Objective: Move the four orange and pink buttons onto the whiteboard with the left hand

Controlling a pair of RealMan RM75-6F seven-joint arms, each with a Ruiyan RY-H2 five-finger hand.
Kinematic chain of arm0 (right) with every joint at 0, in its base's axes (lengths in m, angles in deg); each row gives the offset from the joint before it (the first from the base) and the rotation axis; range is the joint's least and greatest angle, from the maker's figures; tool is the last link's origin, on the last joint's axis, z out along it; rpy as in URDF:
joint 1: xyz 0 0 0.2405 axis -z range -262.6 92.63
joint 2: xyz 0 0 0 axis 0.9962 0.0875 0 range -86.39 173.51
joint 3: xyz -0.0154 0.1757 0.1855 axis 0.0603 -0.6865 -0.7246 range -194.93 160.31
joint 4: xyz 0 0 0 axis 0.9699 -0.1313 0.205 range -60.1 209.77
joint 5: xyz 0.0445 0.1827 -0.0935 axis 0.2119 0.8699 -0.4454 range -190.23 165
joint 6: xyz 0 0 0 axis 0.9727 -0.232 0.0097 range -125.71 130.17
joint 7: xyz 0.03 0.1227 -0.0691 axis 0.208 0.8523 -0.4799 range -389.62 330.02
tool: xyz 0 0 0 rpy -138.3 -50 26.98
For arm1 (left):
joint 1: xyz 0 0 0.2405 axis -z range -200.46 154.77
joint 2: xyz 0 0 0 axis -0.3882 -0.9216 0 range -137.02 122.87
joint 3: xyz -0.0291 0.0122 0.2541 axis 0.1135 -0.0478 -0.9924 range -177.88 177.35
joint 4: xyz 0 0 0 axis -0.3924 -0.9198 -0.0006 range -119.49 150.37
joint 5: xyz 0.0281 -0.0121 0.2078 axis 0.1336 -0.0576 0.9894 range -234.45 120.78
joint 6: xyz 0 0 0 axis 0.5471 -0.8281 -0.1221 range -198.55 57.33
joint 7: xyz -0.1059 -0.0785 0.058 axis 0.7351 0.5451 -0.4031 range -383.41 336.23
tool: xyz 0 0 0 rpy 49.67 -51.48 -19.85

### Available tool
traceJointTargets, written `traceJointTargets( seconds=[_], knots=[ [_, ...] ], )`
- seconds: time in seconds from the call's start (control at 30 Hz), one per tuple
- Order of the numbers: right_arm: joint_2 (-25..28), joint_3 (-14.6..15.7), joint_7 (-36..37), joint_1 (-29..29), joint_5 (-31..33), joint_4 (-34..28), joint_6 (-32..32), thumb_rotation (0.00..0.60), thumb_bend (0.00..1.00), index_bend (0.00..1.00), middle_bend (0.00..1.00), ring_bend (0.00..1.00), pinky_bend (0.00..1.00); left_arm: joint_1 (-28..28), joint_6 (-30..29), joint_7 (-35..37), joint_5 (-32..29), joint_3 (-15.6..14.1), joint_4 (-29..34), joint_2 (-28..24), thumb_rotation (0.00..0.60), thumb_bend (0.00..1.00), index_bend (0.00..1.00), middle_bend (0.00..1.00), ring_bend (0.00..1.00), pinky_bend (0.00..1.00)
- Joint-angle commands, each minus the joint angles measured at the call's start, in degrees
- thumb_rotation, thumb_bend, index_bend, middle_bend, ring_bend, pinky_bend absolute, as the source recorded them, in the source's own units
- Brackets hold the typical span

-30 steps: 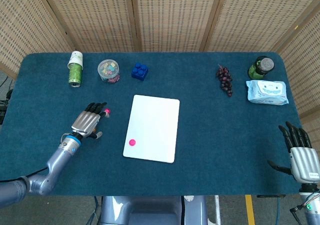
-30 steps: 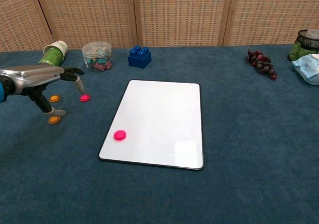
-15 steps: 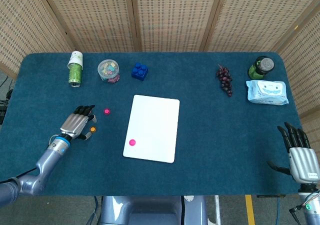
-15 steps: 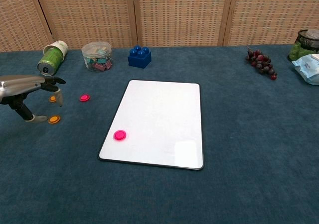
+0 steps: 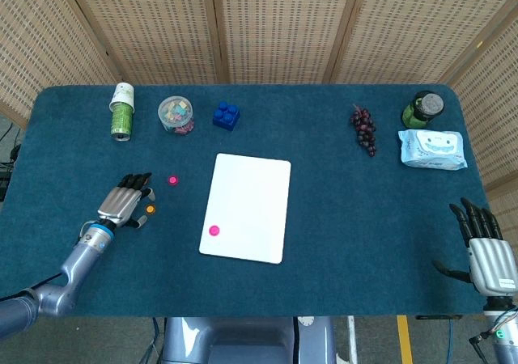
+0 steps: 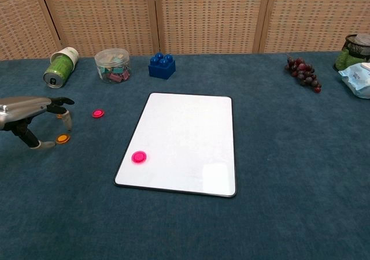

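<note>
Chest view shows one pink button [image 6: 139, 156] already lying on the whiteboard [image 6: 185, 138], near its near-left corner. The other three are off it, out on the blue desk [image 6: 277, 156] to the left: a second pink button [image 6: 97, 113] well short of the board's left edge, an orange button [image 6: 62, 138] nearer and further left, and another orange button [image 6: 59, 115] half hidden behind the fingertips.

The left robot hand [image 6: 32, 117] has pulled back leftward over the last second. It was reaching with a fingertip right by the loose pink button; now it sits further left, low over the two orange ones, fingers spread and curved downward, holding nothing that I can see. From the head view the left robot hand [image 5: 123, 206] lies just beside the orange button [image 5: 150, 209], with the pink button [image 5: 172, 180] clear of it on the far right side.

To my eye that means the pink one was passed over and an orange button is the next pick. Three of four moves remain.

The right robot hand [image 5: 486, 247] rests at the near-right corner, fingers apart, empty.
</note>
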Motion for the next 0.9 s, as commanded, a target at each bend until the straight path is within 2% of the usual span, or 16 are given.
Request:
traceJointTargets(
  seconds=[0.03, 0.23, 0.3, 0.37, 0.43, 0.7, 0.9],
  knots=[
    [0.0, 0.0, 0.0, 0.0, 0.0, 0.0, 0.0, 0.6, 0.0, 0.0, 0.0, 0.0, 0.0, 0.0, 0.4, 0.1, 0.1, 0.1, -0.4, 0.4, 0.6, 0.35, 0.36, 0.0, 0.0, 0.0],
    [0.1, -0.1, 0.5, 0.0, 0.2, 0.1, -0.1, 0.6, 0.0, 0.0, 0.0, 0.0, 0.0, 0.0, 1.2, -0.5, -0.7, 0.4, -1.2, 1.0, 0.6, 0.35, 0.37, 0.0, 0.0, 0.0],
    [0.1, -0.1, 0.6, 0.0, 0.2, 0.1, -0.2, 0.6, 0.0, 0.0, 0.0, 0.0, 0.0, -0.1, 1.1, -0.7, -1.1, 0.7, -1.3, 1.1, 0.6, 0.36, 0.43, 0.0, 0.0, 0.0],
    [0.1, -0.1, 0.7, 0.0, 0.2, 0.1, -0.1, 0.6, 0.0, 0.0, 0.0, 0.0, 0.0, -0.2, 0.9, -0.8, -1.2, 0.9, -1.4, 1.2, 0.6, 0.38, 0.53, 0.0, 0.0, 0.0],
    [0.1, -0.1, 0.7, 0.0, 0.2, 0.1, -0.1, 0.6, 0.0, 0.0, 0.0, 0.0, 0.0, -0.3, 0.8, -0.8, -1.2, 1.0, -1.3, 1.2, 0.6, 0.38, 0.57, 0.0, 0.0, 0.0],
    [0.2, 0.0, 0.9, 0.0, 0.2, 0.0, -0.2, 0.6, 0.0, 0.0, 0.0, 0.0, 0.0, -0.3, -0.5, -1.0, -0.3, 1.8, 1.3, -0.5, 0.6, 0.38, 0.6, 0.0, 0.0, 0.0],
    [0.2, 0.0, 0.9, 0.0, 0.2, 0.0, -0.2, 0.6, 0.0, 0.0, 0.0, 0.0, 0.0, 0.9, -2.3, -2.4, 0.1, 4.1, 8.5, -3.4, 0.6, 0.39, 0.6, 0.0, 0.0, 0.0]
  ],
)
